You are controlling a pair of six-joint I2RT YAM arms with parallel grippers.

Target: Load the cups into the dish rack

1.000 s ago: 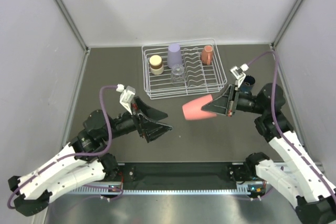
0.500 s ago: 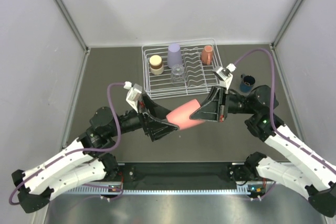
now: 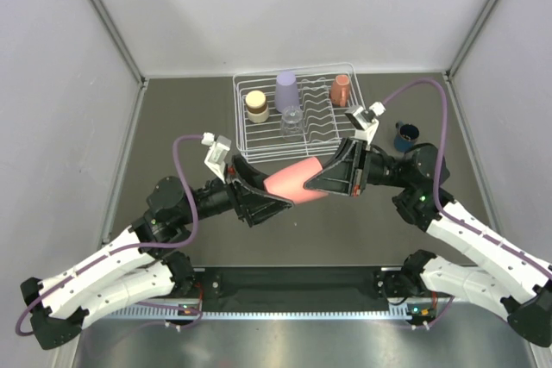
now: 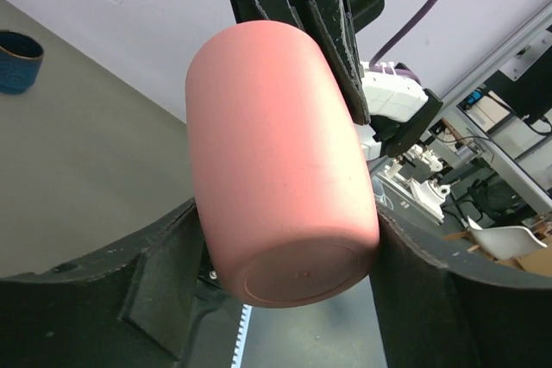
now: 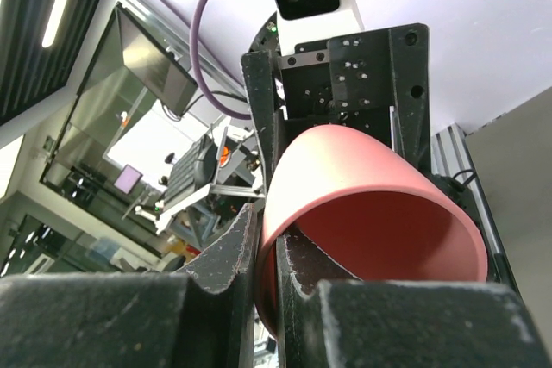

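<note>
A plain pink tumbler [image 3: 293,180] hangs on its side above the table, in front of the white wire dish rack [image 3: 259,149]. My right gripper [image 3: 321,180] is shut on its rim, one finger inside and one outside [image 5: 267,239]. My left gripper [image 3: 278,191] has its jaws against both sides of the tumbler's base [image 4: 289,256]. The lavender tumbler [image 3: 286,90], a shiny cup [image 3: 291,121] and the salmon-pink mug [image 3: 341,90] stand in the rack. The dark blue mug [image 3: 406,135] stands on the table right of the rack; it also shows in the left wrist view [image 4: 17,49].
A cream and tan round cup-like item [image 3: 256,106] stands in the rack's left part. Upright divider prongs [image 3: 323,122] fill the rack's right half. White walls close the table at the back and on both sides.
My right gripper has carried the pink tumbler leftward. My left gripper has risen to meet it, and its jaws now sit on the tumbler's base.
</note>
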